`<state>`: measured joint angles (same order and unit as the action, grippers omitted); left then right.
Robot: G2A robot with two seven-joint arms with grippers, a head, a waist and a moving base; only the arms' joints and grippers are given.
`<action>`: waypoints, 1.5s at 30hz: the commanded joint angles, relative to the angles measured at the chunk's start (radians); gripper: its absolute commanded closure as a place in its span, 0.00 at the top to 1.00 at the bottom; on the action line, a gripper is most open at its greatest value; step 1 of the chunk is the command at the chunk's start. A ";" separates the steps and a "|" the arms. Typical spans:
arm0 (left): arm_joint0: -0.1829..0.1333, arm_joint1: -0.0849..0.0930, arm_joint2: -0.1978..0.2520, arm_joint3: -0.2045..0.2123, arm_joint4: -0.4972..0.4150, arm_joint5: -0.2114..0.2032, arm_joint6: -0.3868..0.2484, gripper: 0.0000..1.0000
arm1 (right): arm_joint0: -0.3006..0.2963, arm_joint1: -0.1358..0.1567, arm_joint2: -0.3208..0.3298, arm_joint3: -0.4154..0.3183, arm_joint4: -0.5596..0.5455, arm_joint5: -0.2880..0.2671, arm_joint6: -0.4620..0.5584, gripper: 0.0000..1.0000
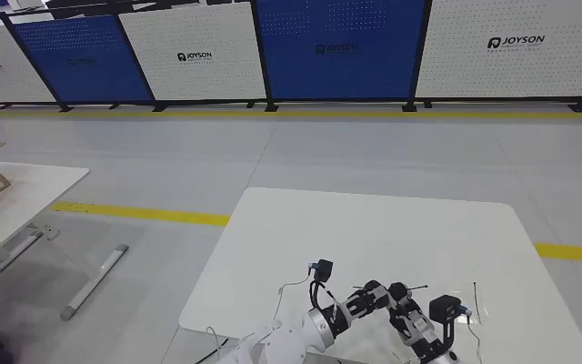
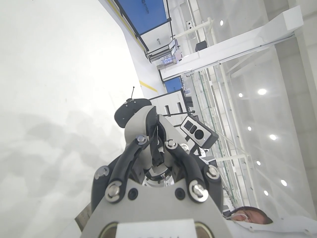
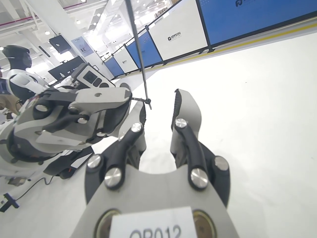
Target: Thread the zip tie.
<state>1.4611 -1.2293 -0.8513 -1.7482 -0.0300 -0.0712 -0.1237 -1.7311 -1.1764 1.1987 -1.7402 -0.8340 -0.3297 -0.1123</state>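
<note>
Clamping a thin black plastic zip tie [image 3: 137, 43] in the left gripper [image 3: 130, 97]. Hovering the right gripper [image 3: 159, 102] just beside it, jaws partly open and empty.

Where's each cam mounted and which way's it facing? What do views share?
Top view: above the arms, facing down and forward over the white table to fence panels; left arm, right arm at the bottom.
Left wrist view: on the left wrist, facing along the shut left hand toward the right wrist camera.
Right wrist view: on the right wrist, facing past the open right hand at the zip tie in the left hand.
Shared: all three show the table and panels.
</note>
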 commanded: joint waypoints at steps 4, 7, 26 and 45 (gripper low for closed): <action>-0.001 -0.001 0.001 0.001 0.003 0.002 0.003 0.00 | -0.001 -0.001 0.002 0.000 0.000 -0.002 -0.001 0.22; -0.001 -0.001 0.002 0.001 0.007 0.002 0.005 0.00 | -0.001 -0.001 0.002 0.000 0.000 -0.003 -0.003 0.17; 0.001 -0.006 0.009 0.011 0.028 -0.012 0.025 0.00 | -0.003 -0.002 0.003 0.005 -0.006 -0.010 -0.002 0.00; 0.030 0.000 -0.004 -0.012 0.036 -0.093 0.010 0.00 | 0.001 -0.002 -0.012 0.005 -0.022 -0.010 0.022 0.00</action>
<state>1.4902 -1.2295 -0.8544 -1.7593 0.0050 -0.1629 -0.1130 -1.7301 -1.1785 1.1880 -1.7347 -0.8552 -0.3400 -0.0909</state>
